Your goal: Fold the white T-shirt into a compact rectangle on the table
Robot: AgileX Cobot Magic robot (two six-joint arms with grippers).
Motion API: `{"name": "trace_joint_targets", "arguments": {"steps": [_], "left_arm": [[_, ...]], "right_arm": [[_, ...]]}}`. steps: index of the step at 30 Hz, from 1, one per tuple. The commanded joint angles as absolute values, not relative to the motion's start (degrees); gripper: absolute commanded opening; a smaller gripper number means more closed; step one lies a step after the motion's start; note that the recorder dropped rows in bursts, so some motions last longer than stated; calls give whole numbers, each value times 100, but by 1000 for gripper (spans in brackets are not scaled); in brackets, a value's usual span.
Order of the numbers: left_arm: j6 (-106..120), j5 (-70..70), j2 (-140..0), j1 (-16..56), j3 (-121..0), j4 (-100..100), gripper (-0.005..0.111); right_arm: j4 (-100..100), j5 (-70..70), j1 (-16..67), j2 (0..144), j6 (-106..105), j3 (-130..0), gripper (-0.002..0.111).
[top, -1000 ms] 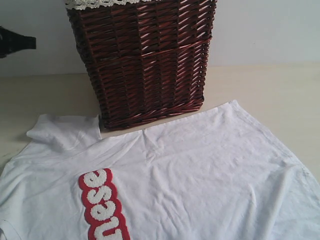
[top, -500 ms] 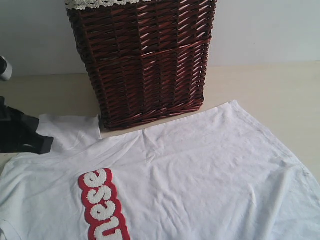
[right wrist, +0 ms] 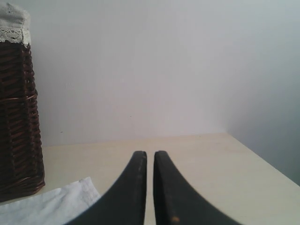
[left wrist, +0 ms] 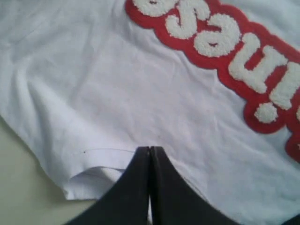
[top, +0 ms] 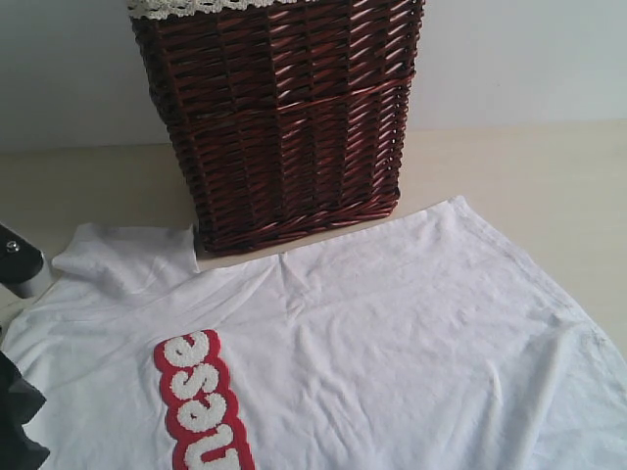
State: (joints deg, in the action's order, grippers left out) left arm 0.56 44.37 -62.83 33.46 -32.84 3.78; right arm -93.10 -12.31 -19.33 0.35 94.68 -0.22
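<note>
White T-shirt (top: 392,333) spread over near part of table (top: 549,176), red letter patch (top: 201,401) up, far edge touching wicker basket (top: 284,117) at table's far edge. Left claw (left wrist: 149,149) closed, tips on shirt's hem; cloth pinched or not, cannot tell. Right claw (right wrist: 150,154) closed to thin slit, empty, above table.

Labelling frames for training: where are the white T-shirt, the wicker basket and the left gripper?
white T-shirt (top: 392,333), exterior view, plain cloth of its body
wicker basket (top: 284,127), exterior view, its woven front wall
left gripper (left wrist: 149,150), left wrist view, between its closed fingertips
</note>
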Motion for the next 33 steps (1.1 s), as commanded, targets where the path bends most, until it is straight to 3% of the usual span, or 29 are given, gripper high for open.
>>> {"name": "trace_joint_targets", "arguments": {"steps": [1,5,7,12,14,21,28,33], "left_arm": [[494,4540,-6253,3381,-3272,229,0],[687,4632,-6253,3381,-3272,214,11],[789,4870,-6253,3381,-3272,55,28],[960,5547,-6253,3381,-3145,-271,91],[1229,5492,-6253,3381,-2998,-274,105],[1409,5053,-6333,3381,-2867,-283,105],[3646,4486,-6788,3381,-2867,-253,105],[3716,4439,-7390,3381,-2867,-88,105]], "right_arm": [[-9298,-1237,-1936,0,9455,0,8],[-9298,-1249,-1936,0,9455,0,8],[-9298,-1249,-1936,0,9455,0,8],[-9298,-1249,-1936,0,9455,0,8],[-9298,-1249,-1936,0,9455,0,8],[-9298,-1249,-1936,0,9455,0,8],[-9298,-1249,-1936,0,9455,0,8],[-9298,-1249,-1936,0,9455,0,8]]}}
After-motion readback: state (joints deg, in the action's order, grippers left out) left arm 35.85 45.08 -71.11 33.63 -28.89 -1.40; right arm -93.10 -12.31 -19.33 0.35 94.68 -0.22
